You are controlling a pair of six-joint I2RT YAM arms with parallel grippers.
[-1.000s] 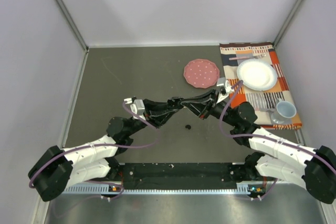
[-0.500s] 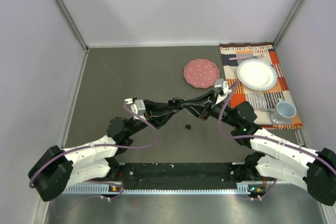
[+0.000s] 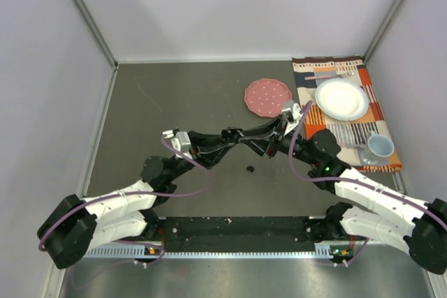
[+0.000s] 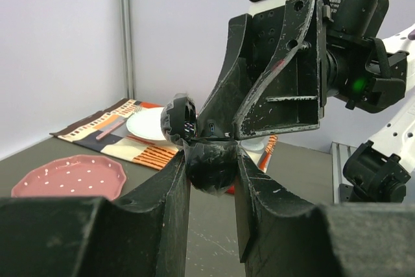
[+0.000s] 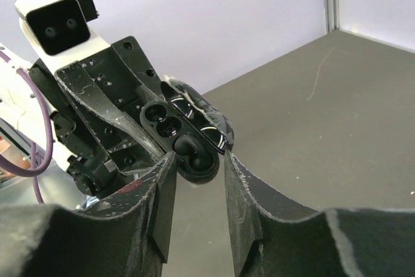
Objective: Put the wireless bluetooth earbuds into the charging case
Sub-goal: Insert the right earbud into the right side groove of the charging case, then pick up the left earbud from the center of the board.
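1. The left gripper (image 4: 212, 163) is clamped tight on the open glossy black clamshell charging case (image 5: 188, 121), held above mid-table.
2. The right gripper (image 5: 198, 160) straddles the case's lower shell, jaws parted, with a sliver of gap.
3. One small black rounded earbud (image 3: 249, 169) lies just nearer on the grey table (image 3: 174, 95), which has open room to the left and far sides.

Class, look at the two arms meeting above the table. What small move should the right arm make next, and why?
Probably draw the right gripper straight back off the case. The left gripper clamps the open case, the right jaws stand slightly apart around its rounded end, and a black earbud lies loose on the table, likely the next thing to fetch.
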